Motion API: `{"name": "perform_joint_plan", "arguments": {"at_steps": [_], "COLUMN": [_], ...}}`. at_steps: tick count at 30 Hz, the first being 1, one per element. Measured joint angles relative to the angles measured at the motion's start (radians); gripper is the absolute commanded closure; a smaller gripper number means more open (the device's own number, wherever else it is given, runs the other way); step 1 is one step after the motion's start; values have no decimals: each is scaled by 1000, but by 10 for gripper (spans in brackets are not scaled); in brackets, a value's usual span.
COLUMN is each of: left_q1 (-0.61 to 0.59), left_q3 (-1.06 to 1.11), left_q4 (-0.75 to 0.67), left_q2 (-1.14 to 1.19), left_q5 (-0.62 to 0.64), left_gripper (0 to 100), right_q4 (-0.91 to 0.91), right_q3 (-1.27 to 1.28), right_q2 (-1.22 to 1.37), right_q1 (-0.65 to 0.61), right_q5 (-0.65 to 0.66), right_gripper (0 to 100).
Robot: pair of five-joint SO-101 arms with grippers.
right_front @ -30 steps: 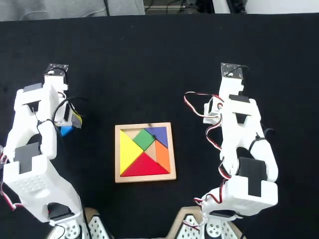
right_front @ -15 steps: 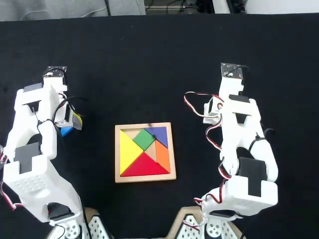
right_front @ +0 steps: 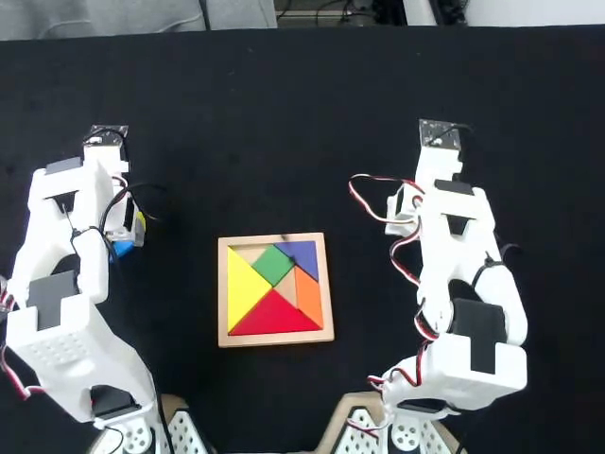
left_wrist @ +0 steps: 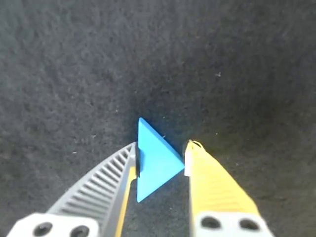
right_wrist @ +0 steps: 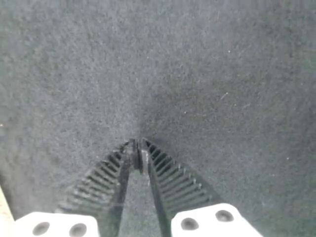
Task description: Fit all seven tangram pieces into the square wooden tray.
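Black counter (right_front: 284, 113), one square wooden tray (right_front: 223, 293) at centre, five coloured pieces (right_front: 246, 284) counted inside it, one blue triangle (left_wrist: 155, 165) well apart from the tray, grasped in my left end effector (left_wrist: 161, 145), my right end effector (right_wrist: 137, 148) clenched on nothing above bare counter.

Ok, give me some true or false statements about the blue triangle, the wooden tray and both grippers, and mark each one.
1. The small blue triangle sits between the fingers of the left gripper. True.
2. The right gripper is wide open. False: its fingers are closed together with nothing between them.
3. The square wooden tray lies on the black cloth between the two arms. True.
4. The large yellow triangle lies outside the tray. False: it sits inside the tray.
5. The tray is completely filled. False: bare wood shows near its far left corner.
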Motion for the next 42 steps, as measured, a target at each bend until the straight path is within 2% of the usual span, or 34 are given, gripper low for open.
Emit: {"name": "perform_joint_plan", "arguments": {"at_steps": [3,6,13,17,20,23,25,33,42], "left_q1": [5,58,315,471,598,710,743,747,747], "left_q3": [-6,-49,-149,-164,-164,-169,-169,-170,-152], "left_q4": [11,106,351,382,388,387,371,290,199], "left_q2": [-2,-38,-216,-287,-290,-256,-213,-51,-43], "left_q5": [-14,-98,-416,-614,-709,-736,-740,-743,-746], "left_gripper": [887,887,887,887,887,887,887,887,883], "right_q4": [0,0,0,0,-15,-31,-37,-40,-40], "right_q3": [0,0,0,0,0,0,0,0,0], "right_q2": [0,0,0,0,0,0,0,0,0], "right_q1": [0,0,0,28,60,72,72,72,72], "right_q5": [0,0,0,0,-26,-55,-57,-60,-60], "right_gripper": [987,987,987,987,987,987,987,987,987]}}
